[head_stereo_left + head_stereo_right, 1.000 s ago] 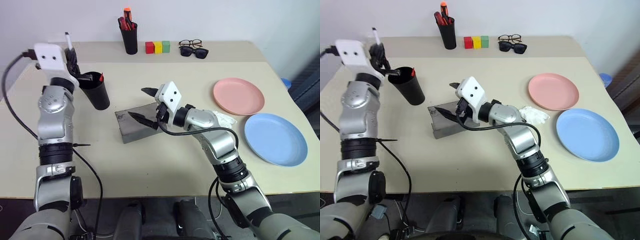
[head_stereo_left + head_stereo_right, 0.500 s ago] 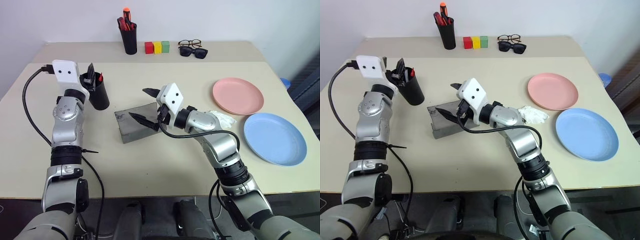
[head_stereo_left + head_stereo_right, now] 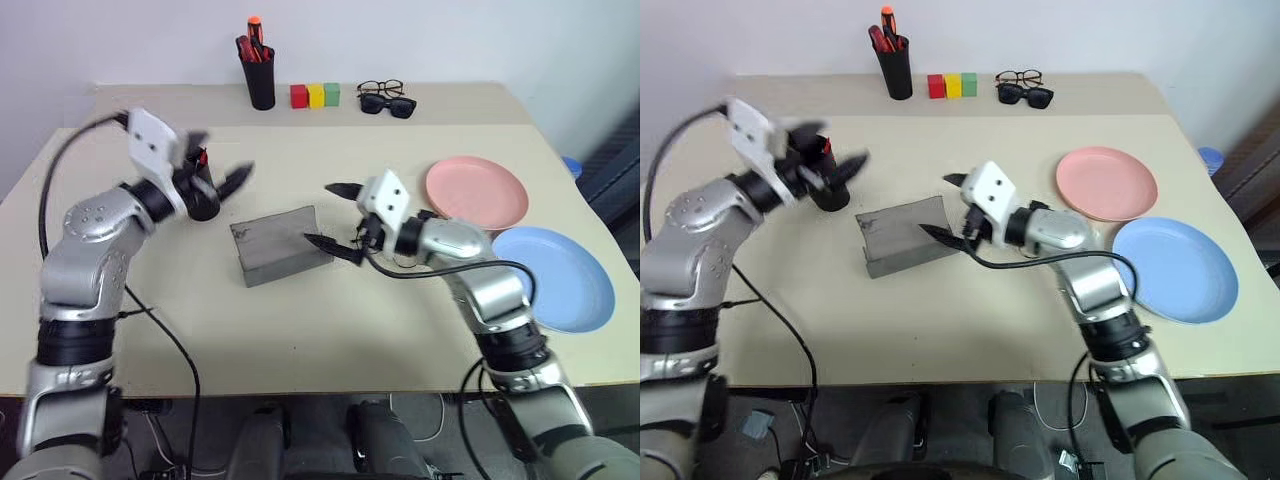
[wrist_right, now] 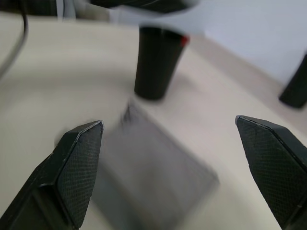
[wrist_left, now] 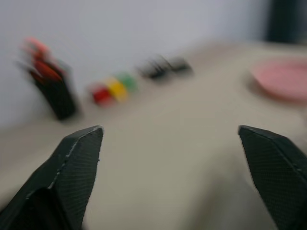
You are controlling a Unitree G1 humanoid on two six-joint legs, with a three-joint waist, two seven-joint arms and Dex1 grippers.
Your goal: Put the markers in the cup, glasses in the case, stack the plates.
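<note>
While spread, both hands (image 3: 338, 218) hover level

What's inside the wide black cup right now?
A red marker tip pokes above the cup rim. The left gripper covers much of the opening, so anything else inside can't be seen.

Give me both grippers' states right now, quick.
Left gripper: open, holding nothing.
Right gripper: open, holding nothing.
</note>
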